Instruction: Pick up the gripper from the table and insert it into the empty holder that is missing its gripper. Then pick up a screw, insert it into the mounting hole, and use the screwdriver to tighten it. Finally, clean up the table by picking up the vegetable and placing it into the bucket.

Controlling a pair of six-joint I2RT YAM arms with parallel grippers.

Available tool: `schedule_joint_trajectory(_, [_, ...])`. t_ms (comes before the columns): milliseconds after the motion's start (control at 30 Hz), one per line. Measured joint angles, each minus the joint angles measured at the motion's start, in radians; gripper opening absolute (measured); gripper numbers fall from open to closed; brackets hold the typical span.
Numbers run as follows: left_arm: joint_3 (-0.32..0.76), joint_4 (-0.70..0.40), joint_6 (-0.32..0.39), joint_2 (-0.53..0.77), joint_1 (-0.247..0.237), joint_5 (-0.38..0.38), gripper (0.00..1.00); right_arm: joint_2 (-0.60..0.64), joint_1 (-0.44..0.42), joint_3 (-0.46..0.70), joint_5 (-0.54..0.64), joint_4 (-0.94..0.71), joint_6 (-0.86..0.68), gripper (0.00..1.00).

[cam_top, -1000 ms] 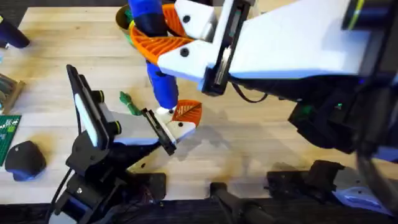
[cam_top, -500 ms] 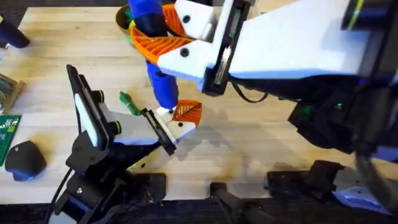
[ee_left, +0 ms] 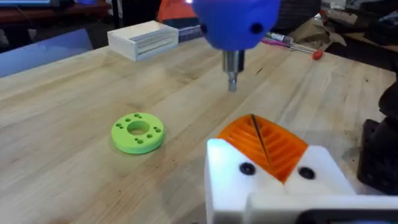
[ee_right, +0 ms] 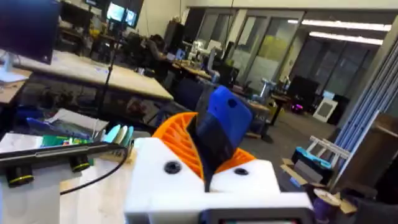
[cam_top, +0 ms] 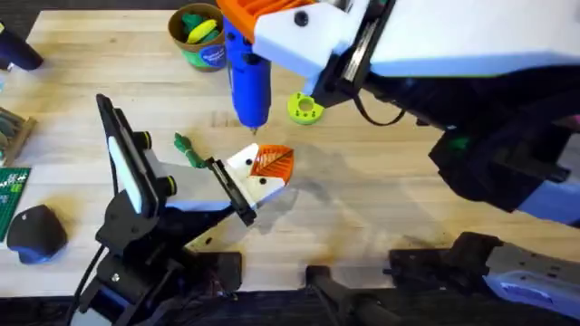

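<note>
My right gripper is shut on the blue screwdriver, which hangs upright with its bit a little above my left gripper. The right wrist view has the screwdriver between white fingers with orange pads. My left gripper is shut on nothing, tilted up off the table, with orange ribbed pads on its white fingers. Two small dark round spots mark the white fingers. The dark-green vegetable lies just left of these fingers. The bucket stands at the far side.
A bright green holed disc lies right of the screwdriver. Yellow and green toys sit in the bucket. At the left edge are a dark rounded object and a green circuit board. A white box lies farther off.
The right arm has lifted the screwdriver up and away from the left gripper, uncovering the bucket and the green disc. The left arm has stayed put.
</note>
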Motion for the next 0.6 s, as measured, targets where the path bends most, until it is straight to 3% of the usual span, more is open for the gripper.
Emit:
schedule_joint_trajectory(233, [0.000, 0.000, 0.000, 0.000, 0.000, 0.000, 0.004, 0.000, -0.086, 0.000, 0.032, -0.164, -0.096, 0.004])
schedule_joint_trajectory(400, [0.000, 0.000, 0.000, 0.000, 0.000, 0.000, 0.004, 0.000, -0.177, 0.000, 0.186, -0.387, -0.333, 0.004])
schedule_joint_trajectory(600, [0.000, 0.000, 0.000, 0.000, 0.000, 0.000, 0.004, 0.023, -0.273, 0.000, 0.376, -0.705, -0.741, 0.004])
